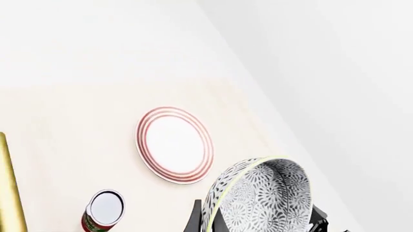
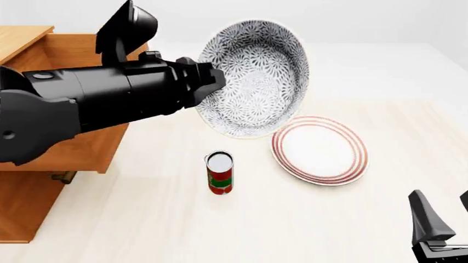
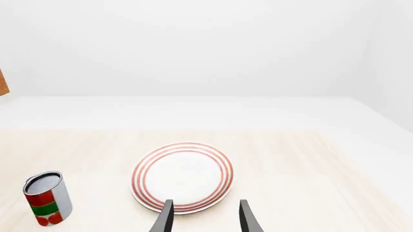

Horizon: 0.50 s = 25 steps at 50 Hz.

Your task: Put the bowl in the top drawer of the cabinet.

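The bowl (image 2: 256, 76), white with a fine dark floral pattern, hangs tilted on its side above the table, its opening facing the camera in the front view. My left gripper (image 2: 210, 83) is shut on its rim; in the left wrist view the bowl (image 1: 264, 193) sits between the dark fingers (image 1: 195, 218). The honey-coloured cabinet (image 2: 22, 211) stands at the left, with the top drawer (image 2: 80, 148) jutting out, largely hidden behind my left arm. My right gripper (image 2: 444, 211) is low at the near right, open and holding nothing, also seen as the gripper (image 3: 206, 220) near the plate's edge.
A flat white plate (image 2: 319, 149) with red rings lies on the pale table (image 2: 146, 230), below and right of the bowl. A red and green can (image 2: 219, 172) stands upright left of it. A brass handle (image 1: 9, 188) shows at the left wrist view's edge.
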Motion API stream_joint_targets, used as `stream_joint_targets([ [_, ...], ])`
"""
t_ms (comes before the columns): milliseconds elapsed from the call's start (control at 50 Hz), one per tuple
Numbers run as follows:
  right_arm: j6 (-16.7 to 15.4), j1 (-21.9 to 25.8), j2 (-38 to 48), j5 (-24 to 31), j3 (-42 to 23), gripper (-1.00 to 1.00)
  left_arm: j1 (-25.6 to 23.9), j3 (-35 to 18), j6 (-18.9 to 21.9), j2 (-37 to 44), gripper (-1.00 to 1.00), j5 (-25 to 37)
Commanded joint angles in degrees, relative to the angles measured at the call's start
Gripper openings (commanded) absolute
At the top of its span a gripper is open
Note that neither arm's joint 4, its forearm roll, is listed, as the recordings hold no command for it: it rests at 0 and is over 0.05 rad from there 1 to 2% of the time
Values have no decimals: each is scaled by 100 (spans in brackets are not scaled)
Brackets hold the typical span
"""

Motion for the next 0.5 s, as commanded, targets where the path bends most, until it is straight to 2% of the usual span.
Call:
stream_joint_targets([
  [20,-1,1,0,0,0,100,239,-74,96,-192,-100,149],
  [500,0,0,0,1,0,100,911,-205,237,-715,-100,625],
])
